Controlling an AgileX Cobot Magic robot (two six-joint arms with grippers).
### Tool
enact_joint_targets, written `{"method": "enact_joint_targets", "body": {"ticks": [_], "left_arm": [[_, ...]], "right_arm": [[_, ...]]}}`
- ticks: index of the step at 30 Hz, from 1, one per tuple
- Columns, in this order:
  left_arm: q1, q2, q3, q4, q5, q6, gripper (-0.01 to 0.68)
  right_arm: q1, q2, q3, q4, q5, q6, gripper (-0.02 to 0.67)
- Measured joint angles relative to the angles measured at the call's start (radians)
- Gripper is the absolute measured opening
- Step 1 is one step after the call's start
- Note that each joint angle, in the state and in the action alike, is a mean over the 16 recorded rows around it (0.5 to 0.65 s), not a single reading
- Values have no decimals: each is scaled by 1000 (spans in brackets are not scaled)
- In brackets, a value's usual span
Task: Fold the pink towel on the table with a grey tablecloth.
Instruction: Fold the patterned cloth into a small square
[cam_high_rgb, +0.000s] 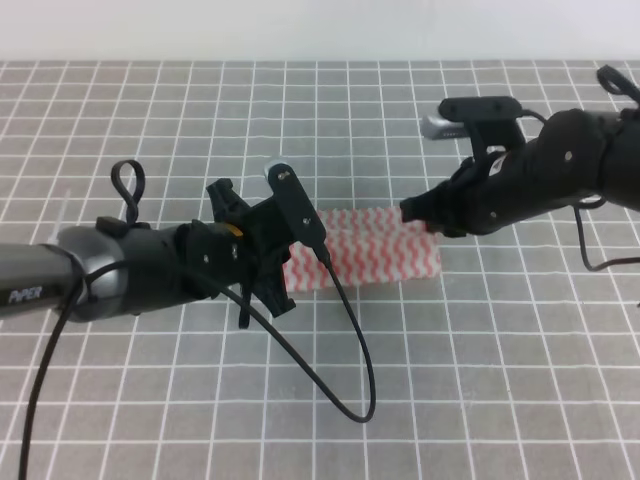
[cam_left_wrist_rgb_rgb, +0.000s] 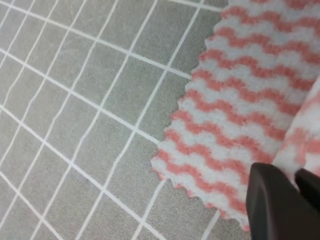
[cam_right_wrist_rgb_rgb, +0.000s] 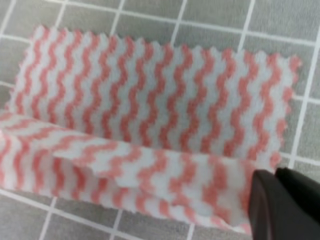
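**Two grippers hold the ends of the pink towel**

The pink towel (cam_high_rgb: 375, 245) lies near the middle of the table with a grey tablecloth (cam_high_rgb: 480, 380). It looks like a long strip now. Its long side runs from 9 o'clock to 3 o'clock in the high view. The wavy pink and white stripes run across the strip.

In the right wrist view, one edge of the towel (cam_right_wrist_rgb_rgb: 160, 100) is lifted and rolled over the flat part. The flat part has zigzag edges.

The left gripper (cam_high_rgb: 290, 262) is at the 9 o'clock end of the towel. Its dark fingers (cam_left_wrist_rgb_rgb: 270, 205) are nearly together, and a bit of towel sits by them. It seems to pinch that end.

The right gripper (cam_high_rgb: 418, 215) is at the 3 o'clock end. Its fingers (cam_right_wrist_rgb_rgb: 270, 207) are close together on the lifted fold, with only a thin gap.

A black cable (cam_high_rgb: 340, 370) loops over the cloth at 6 o'clock.
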Motion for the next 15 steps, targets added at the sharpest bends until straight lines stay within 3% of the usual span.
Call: {"method": "enact_joint_targets", "body": {"ticks": [15], "left_arm": [[0, 26, -11, -1, -44, 2, -3]], "right_arm": [[0, 18, 0, 1, -45, 0, -16]]}}
